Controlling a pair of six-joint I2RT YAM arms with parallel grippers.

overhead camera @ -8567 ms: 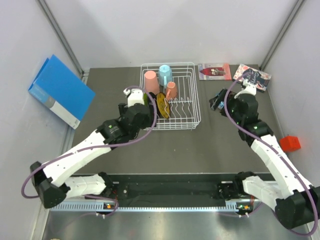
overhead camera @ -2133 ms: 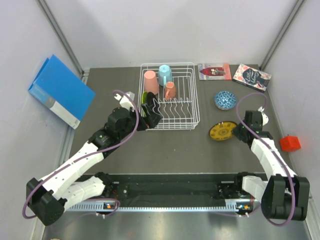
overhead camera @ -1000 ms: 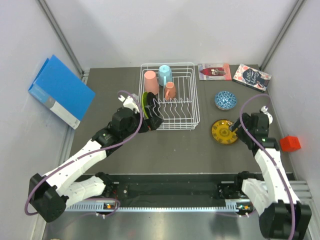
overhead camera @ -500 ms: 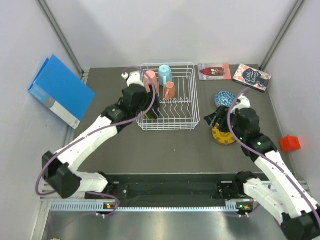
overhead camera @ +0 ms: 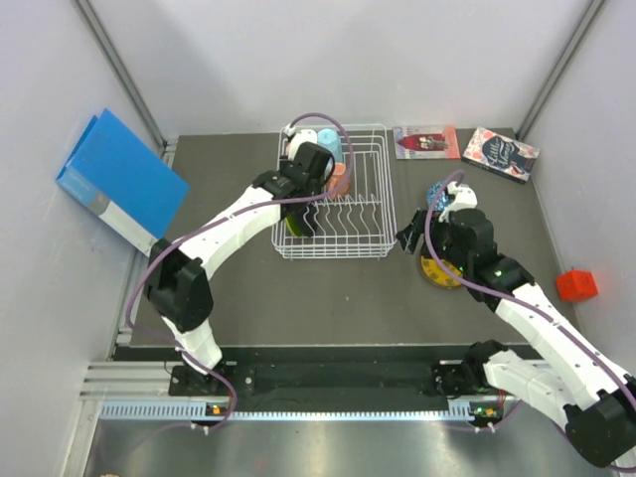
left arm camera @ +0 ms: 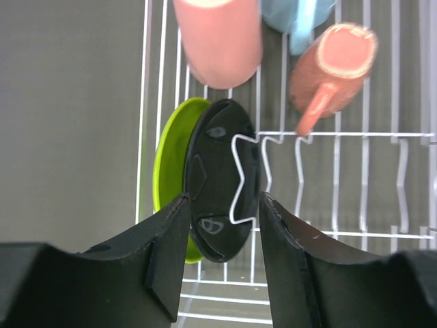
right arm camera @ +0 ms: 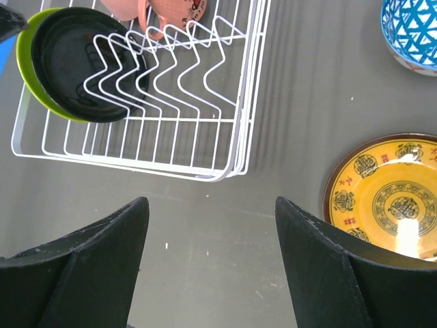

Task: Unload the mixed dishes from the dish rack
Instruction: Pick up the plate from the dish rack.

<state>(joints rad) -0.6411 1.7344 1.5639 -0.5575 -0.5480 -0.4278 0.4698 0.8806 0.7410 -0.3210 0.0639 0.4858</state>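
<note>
The white wire dish rack (overhead camera: 358, 199) holds a pink cup (left arm camera: 218, 41), a salmon cup (left arm camera: 331, 65), a light blue mug (left arm camera: 290, 17), and a black plate (left arm camera: 218, 178) upright against a lime-green plate (left arm camera: 171, 171). My left gripper (left arm camera: 222, 205) reaches down over the rack's left end (overhead camera: 298, 211). Its jaws are half closed and still above the black plate, with a gap still showing on the right. Over bare table right of the rack, my right gripper (right arm camera: 212, 205) (overhead camera: 412, 238) is open and holds nothing. The yellow patterned plate (right arm camera: 386, 198) and blue bowl (right arm camera: 413, 34) sit on the table.
A blue binder (overhead camera: 119, 179) leans at the far left. Two books (overhead camera: 425, 141) (overhead camera: 502, 152) lie at the back right, and a red block (overhead camera: 576, 285) sits by the right wall. The right arm partly covers the yellow plate in the top view.
The left arm swung over the rack and its jaws narrowed above the black plate. The right gripper moved left, off the yellow plate.
</note>
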